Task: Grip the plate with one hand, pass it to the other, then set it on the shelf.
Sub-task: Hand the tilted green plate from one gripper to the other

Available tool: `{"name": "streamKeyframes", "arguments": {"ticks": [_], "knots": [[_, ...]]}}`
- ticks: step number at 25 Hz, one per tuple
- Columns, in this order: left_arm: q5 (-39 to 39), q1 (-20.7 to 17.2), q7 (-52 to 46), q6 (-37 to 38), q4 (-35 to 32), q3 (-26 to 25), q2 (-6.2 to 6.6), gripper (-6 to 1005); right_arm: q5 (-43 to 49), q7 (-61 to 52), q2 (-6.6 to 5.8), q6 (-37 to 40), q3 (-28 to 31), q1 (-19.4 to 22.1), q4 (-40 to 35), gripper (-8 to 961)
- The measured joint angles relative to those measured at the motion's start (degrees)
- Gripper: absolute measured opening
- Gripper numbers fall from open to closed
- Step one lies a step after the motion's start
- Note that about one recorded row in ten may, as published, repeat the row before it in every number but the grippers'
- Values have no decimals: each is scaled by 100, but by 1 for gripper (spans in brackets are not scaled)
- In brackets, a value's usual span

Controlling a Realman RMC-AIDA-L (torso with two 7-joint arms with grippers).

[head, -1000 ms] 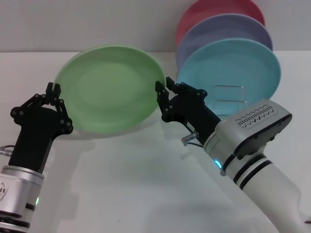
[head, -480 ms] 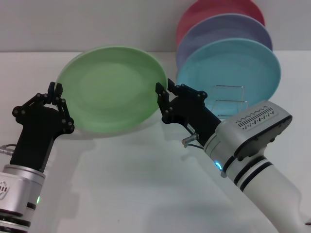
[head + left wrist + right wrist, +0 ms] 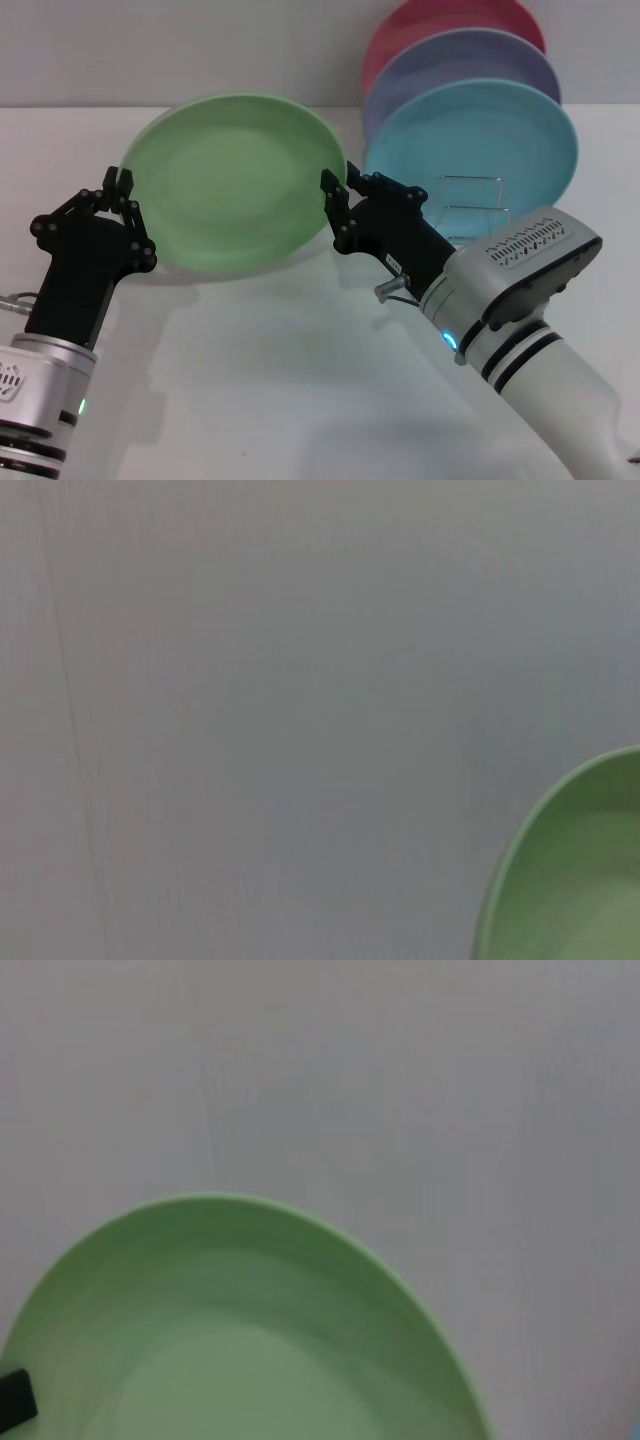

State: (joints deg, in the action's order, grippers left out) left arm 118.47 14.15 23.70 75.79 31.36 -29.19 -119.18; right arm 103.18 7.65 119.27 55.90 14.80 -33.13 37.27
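Observation:
The light green plate [image 3: 235,185] is held up, tilted, above the white table. My left gripper [image 3: 118,185], with the green light, is shut on its left rim. My right gripper [image 3: 340,180], on the bulky white arm with the blue light, is shut, and the plate's right rim sits between its fingers. The plate also shows in the left wrist view [image 3: 580,880] and the right wrist view [image 3: 240,1340]. The silver wire shelf [image 3: 470,205] stands at the back right, behind my right arm.
In the shelf stand a turquoise-blue plate [image 3: 480,140], a lavender plate [image 3: 450,55] behind it and a red plate [image 3: 440,18] at the back. The white table [image 3: 280,380] spreads below both arms.
My left gripper has carried the green plate a little to the right, and its right rim is still between my right gripper's fingers. The right arm has stayed still.

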Motion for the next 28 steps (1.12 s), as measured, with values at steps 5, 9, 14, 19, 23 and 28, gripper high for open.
{"name": "streamKeyframes", "arguments": {"ticks": [5, 9, 14, 19, 23, 28], "knots": [[0, 23, 4, -11, 0, 0, 0, 34, 0, 0, 0, 0, 18, 0, 0, 178], [0, 29, 8, -12, 1, 0, 0, 33, 0, 0, 3, 0, 23, 0, -3, 173], [-1, 38, 18, -12, -3, 0, 0, 33, 0, 0, 7, 0, 33, 1, -16, 168], [0, 38, 20, -12, -7, 1, 0, 34, -10, 0, 9, 0, 44, 0, -46, 162], [0, 36, 21, -11, -7, 1, 0, 34, -13, 0, 9, 0, 44, -6, -57, 164], [0, 35, 21, -1, -7, -7, 0, 33, -13, 0, 9, 0, 53, -9, -62, 165]]}}
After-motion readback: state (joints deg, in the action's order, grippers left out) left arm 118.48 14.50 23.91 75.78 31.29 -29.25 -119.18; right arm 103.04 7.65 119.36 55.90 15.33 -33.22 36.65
